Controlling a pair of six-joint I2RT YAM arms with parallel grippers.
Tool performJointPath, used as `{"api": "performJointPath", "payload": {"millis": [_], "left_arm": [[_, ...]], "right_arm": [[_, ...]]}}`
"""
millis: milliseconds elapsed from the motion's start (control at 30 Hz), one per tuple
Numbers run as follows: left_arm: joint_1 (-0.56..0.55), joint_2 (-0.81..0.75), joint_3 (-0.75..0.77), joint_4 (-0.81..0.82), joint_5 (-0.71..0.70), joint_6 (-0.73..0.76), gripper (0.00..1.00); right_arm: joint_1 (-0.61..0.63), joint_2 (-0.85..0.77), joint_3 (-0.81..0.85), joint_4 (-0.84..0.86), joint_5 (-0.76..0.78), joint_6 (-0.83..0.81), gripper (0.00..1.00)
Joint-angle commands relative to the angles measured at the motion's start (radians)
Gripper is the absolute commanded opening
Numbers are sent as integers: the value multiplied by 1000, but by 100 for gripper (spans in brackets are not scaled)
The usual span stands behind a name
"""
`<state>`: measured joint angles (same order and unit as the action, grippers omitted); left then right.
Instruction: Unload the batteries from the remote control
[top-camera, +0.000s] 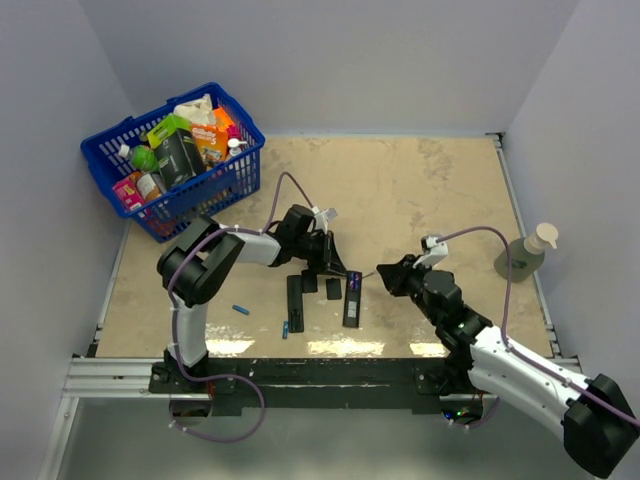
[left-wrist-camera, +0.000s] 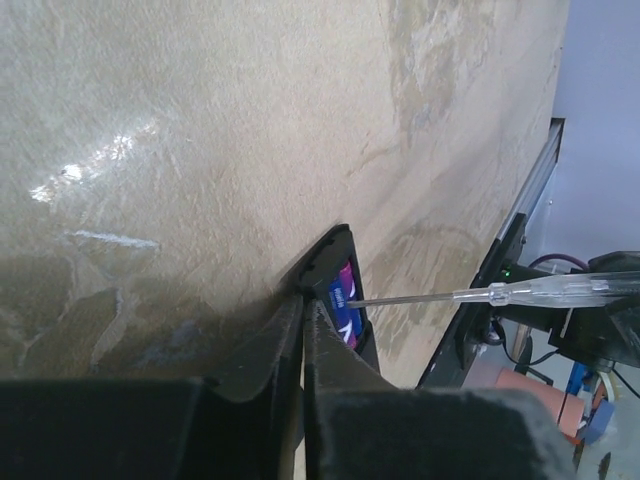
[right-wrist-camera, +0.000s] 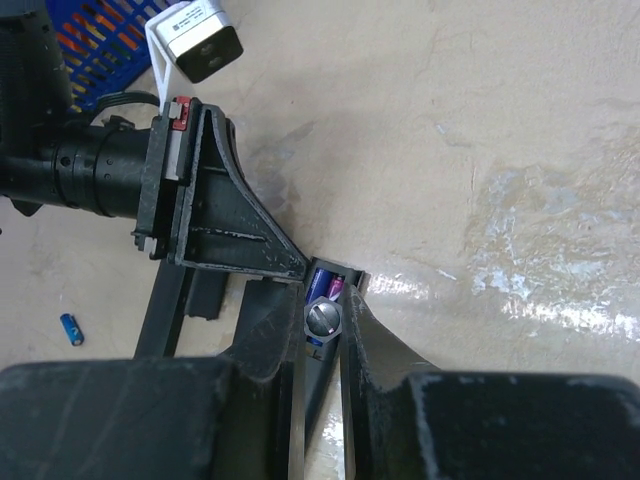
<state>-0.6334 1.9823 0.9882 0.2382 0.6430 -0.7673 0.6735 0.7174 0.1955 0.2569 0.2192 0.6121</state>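
Top external: my left gripper (top-camera: 341, 270) is down at the far end of the open remote (top-camera: 351, 308), which lies near the middle of the tabletop (top-camera: 440, 190). Two batteries (top-camera: 353, 289), one blue and one purplish, sit in its compartment. My right gripper (top-camera: 384, 273) comes in from the right, near that same end. A second remote (top-camera: 295, 303) lies to the left, with a black cover piece (top-camera: 333, 290) between the two. One loose battery (top-camera: 241, 309) rests further left; a second loose battery (top-camera: 285, 329) lies by the second remote's near end. A blue basket (top-camera: 110, 160) of groceries stands at the far left corner.

Left wrist: left gripper (left-wrist-camera: 303, 310) fingers are together with only a hairline slit between them, tips against the end rim of the remote (left-wrist-camera: 332, 248). I cannot tell whether they pinch anything. The batteries (left-wrist-camera: 345, 300) are in the compartment, just right of the tips. The screwdriver (left-wrist-camera: 520, 292) reaches in from the right, its thin shaft tip at the blue battery.

Right wrist: right gripper (right-wrist-camera: 327, 300) is clamped on the screwdriver (right-wrist-camera: 322, 318), metal cap showing between the fingers. Beyond it are the batteries (right-wrist-camera: 326, 283), seated in the remote (right-wrist-camera: 343, 271), with the left gripper (right-wrist-camera: 295, 268) at the compartment's end. A loose battery (right-wrist-camera: 69, 328) lies at the left.
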Motion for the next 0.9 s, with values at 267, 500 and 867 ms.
{"api": "performJointPath", "payload": {"millis": [267,500,867], "left_arm": [[-6,33,-3,9,26,16,0],[-5,26,-14,7,15,10,0],[-17,6,-57,33,3,-6,0]], "right_arm": [[6,89,-21,120,-57,6,0],[6,105,-24,212,-63,17,0],[6,172,90,231,-67,-60,0]]}}
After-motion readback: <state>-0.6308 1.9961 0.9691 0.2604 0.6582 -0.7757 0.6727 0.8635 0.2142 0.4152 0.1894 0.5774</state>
